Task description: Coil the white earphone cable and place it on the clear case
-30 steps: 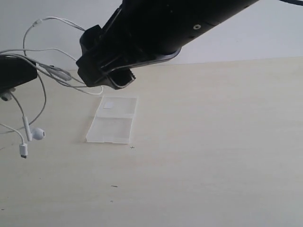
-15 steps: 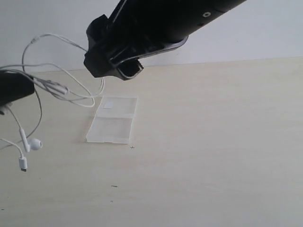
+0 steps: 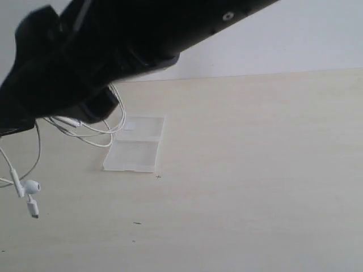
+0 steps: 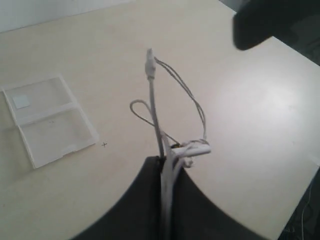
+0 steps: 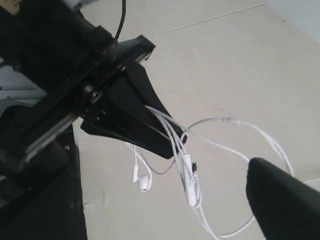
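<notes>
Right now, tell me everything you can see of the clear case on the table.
The clear case is a flat, see-through plastic rectangle with a seam across its middle and a white square patch near one end. It lies flat on the pale table. The left wrist view shows nothing resting on it. In the exterior view, hanging loops of the white earphone cable overlap one far corner.

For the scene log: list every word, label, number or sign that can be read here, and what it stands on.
"+": a tiny dark cross on the table, by a corner of the case.
White patch on the case: no print can be made out.
Cable: no text.
Nothing else readable.
</notes>
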`<state>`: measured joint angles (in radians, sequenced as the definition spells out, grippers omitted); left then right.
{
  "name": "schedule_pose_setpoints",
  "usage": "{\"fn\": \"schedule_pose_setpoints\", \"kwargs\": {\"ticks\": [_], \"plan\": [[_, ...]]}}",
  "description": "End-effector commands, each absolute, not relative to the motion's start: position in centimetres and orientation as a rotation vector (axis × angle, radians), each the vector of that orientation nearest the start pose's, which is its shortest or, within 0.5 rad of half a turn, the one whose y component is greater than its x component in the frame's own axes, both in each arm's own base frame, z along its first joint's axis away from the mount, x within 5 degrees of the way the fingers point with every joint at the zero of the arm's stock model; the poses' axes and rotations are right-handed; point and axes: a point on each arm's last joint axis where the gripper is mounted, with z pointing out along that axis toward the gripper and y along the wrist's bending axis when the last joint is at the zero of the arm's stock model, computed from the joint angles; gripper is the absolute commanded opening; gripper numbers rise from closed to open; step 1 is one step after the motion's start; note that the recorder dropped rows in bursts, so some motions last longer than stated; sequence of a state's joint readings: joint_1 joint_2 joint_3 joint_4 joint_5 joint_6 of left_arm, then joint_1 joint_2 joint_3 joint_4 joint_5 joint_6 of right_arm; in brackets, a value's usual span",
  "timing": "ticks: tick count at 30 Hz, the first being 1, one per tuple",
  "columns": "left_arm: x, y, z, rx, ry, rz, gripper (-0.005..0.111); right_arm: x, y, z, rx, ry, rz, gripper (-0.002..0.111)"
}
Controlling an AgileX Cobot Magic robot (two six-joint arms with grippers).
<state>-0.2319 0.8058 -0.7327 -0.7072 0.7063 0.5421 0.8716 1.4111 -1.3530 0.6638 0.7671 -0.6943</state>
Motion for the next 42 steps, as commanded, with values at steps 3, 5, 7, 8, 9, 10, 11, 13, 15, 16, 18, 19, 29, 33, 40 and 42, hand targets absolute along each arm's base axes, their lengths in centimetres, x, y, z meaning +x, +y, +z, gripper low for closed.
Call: {"fn": "schedule_pose_setpoints", "kwargs": {"ticks": [3,5,7,8,9,10,11,13,15,16,18,19,29,33,40,42], "plan": [[13.2,-6.9,33.8,0.583,2.127,-0.541,0.000,17.2,26.7,37.6,-1.464,1.714,0.808,0.085],[13.0,-6.9,33.9,0.590,2.127,-0.536,0.000,17.2,26.8,37.7,-1.466,1.699,0.815,0.085],[12.9,-6.9,33.9,0.604,2.136,-0.539,0.000,17.3,27.1,37.4,-1.473,1.705,0.826,0.085],[12.8,-6.8,33.9,0.618,2.148,-0.531,0.000,17.4,27.1,37.3,-1.471,1.710,0.832,0.085],[12.8,-6.7,34.1,0.618,2.157,-0.519,0.000,17.5,27.4,36.8,-1.479,1.725,0.836,0.085],[12.8,-6.6,34.2,0.619,2.158,-0.503,0.000,17.5,27.5,36.6,-1.477,1.736,0.853,0.085],[12.8,-6.6,34.4,0.605,2.160,-0.498,0.000,17.6,27.7,36.4,-1.480,1.748,0.867,0.085],[12.9,-6.6,34.9,0.596,2.144,-0.495,0.000,17.6,28.1,35.8,-1.492,1.778,0.911,0.085],[13.0,-6.6,35.0,0.597,2.143,-0.495,0.000,17.7,28.3,35.4,-1.477,1.813,0.938,0.084],[13.0,-6.6,35.0,0.598,2.145,-0.496,0.000,17.7,28.3,35.4,-1.457,1.828,0.944,0.082],[13.2,-6.7,34.9,0.600,2.157,-0.498,0.000,17.8,28.4,35.6,-1.427,1.833,0.946,0.079],[13.3,-6.7,34.8,0.600,2.160,-0.499,0.000,17.8,28.4,35.6,-1.424,1.832,0.945,0.078],[13.8,-6.7,34.8,0.587,2.156,-0.490,0.000,17.6,28.3,35.6,-1.387,1.903,0.993,0.070],[14.3,-6.8,34.8,0.560,2.138,-0.491,0.000,19.1,27.2,34.6,-1.257,2.082,0.762,0.031],[16.5,-7.1,33.8,0.536,2.171,-0.470,0.000,18.7,24.9,35.5,-1.146,2.122,0.626,0.000],[17.4,-7.2,33.1,0.540,2.199,-0.467,0.000,18.1,23.8,35.9,-1.067,2.113,0.630,0.000]]}}
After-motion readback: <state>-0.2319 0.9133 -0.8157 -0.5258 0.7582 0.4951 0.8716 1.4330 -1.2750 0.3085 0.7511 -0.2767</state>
